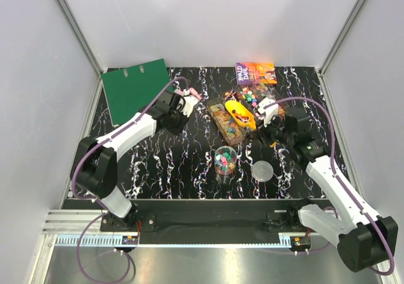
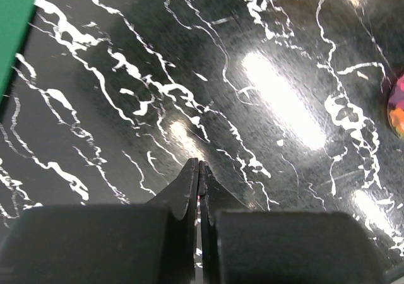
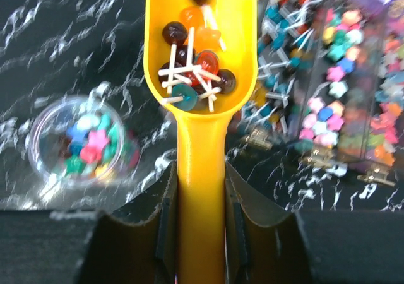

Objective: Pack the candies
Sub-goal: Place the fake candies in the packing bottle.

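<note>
- Right wrist view: the yellow scoop point(image 3: 201, 139) is pinched by its handle in the right gripper point(image 3: 201, 189); candies point(image 3: 192, 69) are heaped in its bowl.
- A clear cup point(image 3: 82, 142), partly filled with more sweets, is seen left of the scoop, apart from it.
- The scoop is best carried level, then tipped slowly over the cup's mouth; the stick sweets may snag or spill.
- The left gripper point(image 2: 199, 170) is pressed together, empty, over the table point(image 2: 284, 107).

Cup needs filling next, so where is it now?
Top view: the cup stands near the table's centre, left of the grey disc, on the near side of the scoop.
</note>
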Robot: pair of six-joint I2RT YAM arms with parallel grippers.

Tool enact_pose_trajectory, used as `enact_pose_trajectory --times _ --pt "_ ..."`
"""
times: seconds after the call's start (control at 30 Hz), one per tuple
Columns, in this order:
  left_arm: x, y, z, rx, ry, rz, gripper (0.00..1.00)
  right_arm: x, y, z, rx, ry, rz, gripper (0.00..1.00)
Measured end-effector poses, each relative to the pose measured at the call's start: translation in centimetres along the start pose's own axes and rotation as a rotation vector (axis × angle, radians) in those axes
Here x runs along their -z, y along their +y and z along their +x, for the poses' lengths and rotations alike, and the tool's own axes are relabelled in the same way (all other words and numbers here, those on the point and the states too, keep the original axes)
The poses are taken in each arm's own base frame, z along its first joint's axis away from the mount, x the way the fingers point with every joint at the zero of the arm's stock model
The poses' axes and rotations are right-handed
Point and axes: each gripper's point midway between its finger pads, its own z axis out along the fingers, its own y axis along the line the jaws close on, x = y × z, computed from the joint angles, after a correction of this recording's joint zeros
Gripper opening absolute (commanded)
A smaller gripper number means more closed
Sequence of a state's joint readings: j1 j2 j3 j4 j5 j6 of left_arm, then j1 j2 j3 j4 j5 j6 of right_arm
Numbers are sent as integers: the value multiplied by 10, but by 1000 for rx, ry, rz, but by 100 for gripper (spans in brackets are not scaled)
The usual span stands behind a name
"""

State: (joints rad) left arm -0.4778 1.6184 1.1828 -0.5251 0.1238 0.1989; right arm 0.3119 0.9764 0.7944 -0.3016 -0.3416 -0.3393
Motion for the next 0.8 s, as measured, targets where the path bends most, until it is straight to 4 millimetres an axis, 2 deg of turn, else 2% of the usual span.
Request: enact_pose_trajectory --times 0.13,0.3,0.47,0.57,0.8 --pt "2 7 -3 12 -13 -12 0 19 16 8 97 75 -95 0" --pt "10 16 -7 37 -36 -29 0 61 30 9 323 152 -208 0" --pt "24 31 -8 82 -83 -62 0 99 45 27 505 225 -310 0" --pt "32 37 -5 108 -101 -79 0 108 50 39 536 276 -362 0" --pt "42 40 -4 153 -136 -83 0 103 50 58 556 367 -440 0"
